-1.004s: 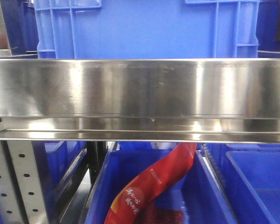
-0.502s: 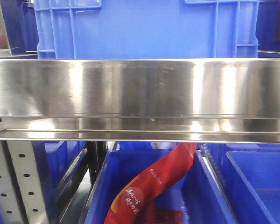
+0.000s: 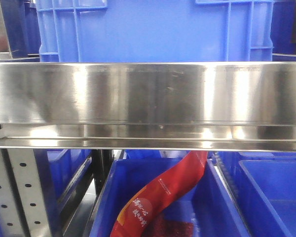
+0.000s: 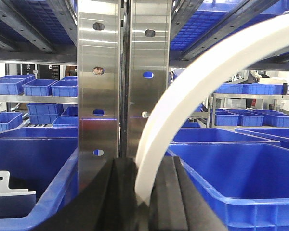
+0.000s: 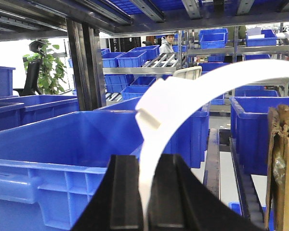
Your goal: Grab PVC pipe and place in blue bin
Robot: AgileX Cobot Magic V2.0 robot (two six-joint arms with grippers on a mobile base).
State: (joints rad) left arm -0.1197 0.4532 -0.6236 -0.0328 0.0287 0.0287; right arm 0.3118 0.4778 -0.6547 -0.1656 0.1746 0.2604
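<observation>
Arching white between the arms, the pipe [image 4: 202, 82] sits pinched in the left gripper [image 4: 143, 190] and right gripper [image 5: 145, 192], both closed tight on it, blue bins [image 5: 48, 144] just ahead; it looks light, smooth and springy, best gripped near its ends.

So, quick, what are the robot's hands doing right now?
Left gripper: shut on the white PVC pipe.
Right gripper: shut on the white PVC pipe too.
</observation>
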